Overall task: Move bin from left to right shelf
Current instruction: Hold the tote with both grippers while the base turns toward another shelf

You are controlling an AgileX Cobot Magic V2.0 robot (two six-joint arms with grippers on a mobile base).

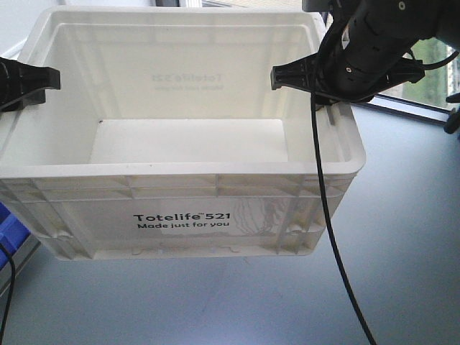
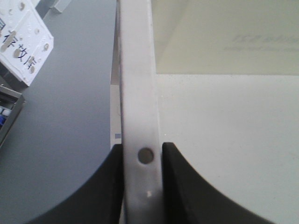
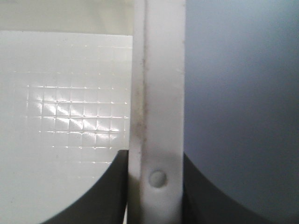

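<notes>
The bin (image 1: 183,215) is a large white empty tote with black print "Totelife 521" on its near side; it fills the front view and seems held off the grey floor. My left gripper (image 1: 32,79) is shut on the bin's left rim (image 2: 140,116), with the rim pinched between both black fingers (image 2: 184,186). My right gripper (image 1: 302,75) is shut on the right rim (image 3: 159,116), its black fingers (image 3: 112,191) on either side.
A blue plastic bin (image 1: 11,230) shows at the lower left edge. A black cable (image 1: 327,215) hangs from the right arm across the bin's right end. A white labelled board (image 2: 23,46) and a metal shelf edge (image 2: 9,116) lie left of the bin.
</notes>
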